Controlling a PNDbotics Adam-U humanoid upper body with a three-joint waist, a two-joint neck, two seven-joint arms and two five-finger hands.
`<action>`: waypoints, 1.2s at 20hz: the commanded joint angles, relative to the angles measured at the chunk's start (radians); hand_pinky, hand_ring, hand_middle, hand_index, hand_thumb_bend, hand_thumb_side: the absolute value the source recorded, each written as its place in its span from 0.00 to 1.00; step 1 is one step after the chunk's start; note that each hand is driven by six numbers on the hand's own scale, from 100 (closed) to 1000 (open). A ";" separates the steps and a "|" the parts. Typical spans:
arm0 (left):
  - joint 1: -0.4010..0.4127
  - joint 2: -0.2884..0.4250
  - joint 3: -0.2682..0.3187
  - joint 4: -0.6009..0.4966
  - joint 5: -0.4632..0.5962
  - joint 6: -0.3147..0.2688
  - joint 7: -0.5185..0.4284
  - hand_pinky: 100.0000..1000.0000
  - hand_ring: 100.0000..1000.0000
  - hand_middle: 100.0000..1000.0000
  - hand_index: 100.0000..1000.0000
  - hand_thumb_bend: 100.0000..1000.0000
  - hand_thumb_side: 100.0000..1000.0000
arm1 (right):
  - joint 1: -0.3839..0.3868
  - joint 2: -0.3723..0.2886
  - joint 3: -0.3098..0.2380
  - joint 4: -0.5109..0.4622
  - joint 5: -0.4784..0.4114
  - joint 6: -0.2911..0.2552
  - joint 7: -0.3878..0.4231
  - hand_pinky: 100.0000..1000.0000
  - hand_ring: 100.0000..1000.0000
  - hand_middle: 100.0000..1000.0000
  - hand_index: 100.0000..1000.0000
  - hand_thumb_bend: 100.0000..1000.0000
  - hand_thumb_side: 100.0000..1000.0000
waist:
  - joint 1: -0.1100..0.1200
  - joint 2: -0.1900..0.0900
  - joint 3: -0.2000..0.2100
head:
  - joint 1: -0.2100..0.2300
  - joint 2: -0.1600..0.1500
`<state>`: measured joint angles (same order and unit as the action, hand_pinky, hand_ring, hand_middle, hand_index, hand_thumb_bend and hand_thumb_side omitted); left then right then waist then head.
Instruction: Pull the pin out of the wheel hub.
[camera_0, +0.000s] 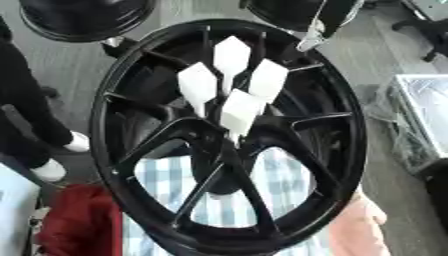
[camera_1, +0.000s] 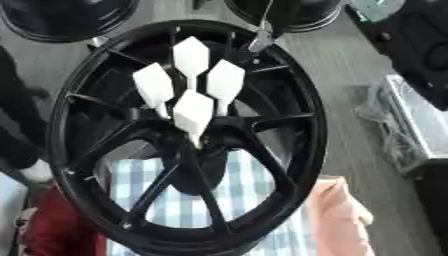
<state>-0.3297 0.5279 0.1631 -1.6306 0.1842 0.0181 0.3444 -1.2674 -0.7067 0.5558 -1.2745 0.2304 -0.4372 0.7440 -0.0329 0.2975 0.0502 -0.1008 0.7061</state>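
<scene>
Left eye view is showing four white faceted plastic pins (camera_0: 231, 85) sticking from the black spoked wheel hub (camera_0: 229, 140), the right gripper's tip appearing at the top right.

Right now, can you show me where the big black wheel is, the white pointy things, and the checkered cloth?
wheel hub (camera_0: 229, 137): left eye view, on the black centre where the spokes meet.
white pins (camera_0: 231, 55): left eye view, on the topmost pin's head.
checkered cloth (camera_1: 249, 192): right eye view, seen between the lower spokes.
</scene>
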 joint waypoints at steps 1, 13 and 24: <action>-0.012 0.038 0.007 -0.018 -0.008 0.000 -0.003 0.73 0.77 0.80 0.76 0.16 0.63 | -0.027 -0.025 -0.017 -0.020 -0.005 -0.178 0.163 0.85 0.81 0.74 0.80 0.51 0.09 | 0.003 -0.015 -0.001 | 0.006 0.006; -0.013 0.049 0.007 -0.017 -0.011 0.002 -0.003 0.73 0.78 0.80 0.76 0.16 0.62 | -0.004 -0.106 -0.012 -0.160 -0.066 -0.193 0.163 0.85 0.80 0.73 0.79 0.50 0.07 | -0.011 -0.009 -0.006 | 0.004 0.003; -0.018 0.049 0.003 -0.019 -0.012 0.003 -0.007 0.74 0.78 0.80 0.76 0.16 0.62 | 0.044 -0.169 -0.016 -0.307 -0.129 -0.172 0.163 0.81 0.75 0.73 0.79 0.48 0.06 | -0.011 0.002 0.000 | 0.012 -0.010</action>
<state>-0.3348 0.5376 0.1628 -1.6307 0.1795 0.0222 0.3401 -1.2103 -0.8384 0.5551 -1.5558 0.1131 -0.4430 0.7382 -0.0472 0.3160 0.0499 -0.0929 0.7088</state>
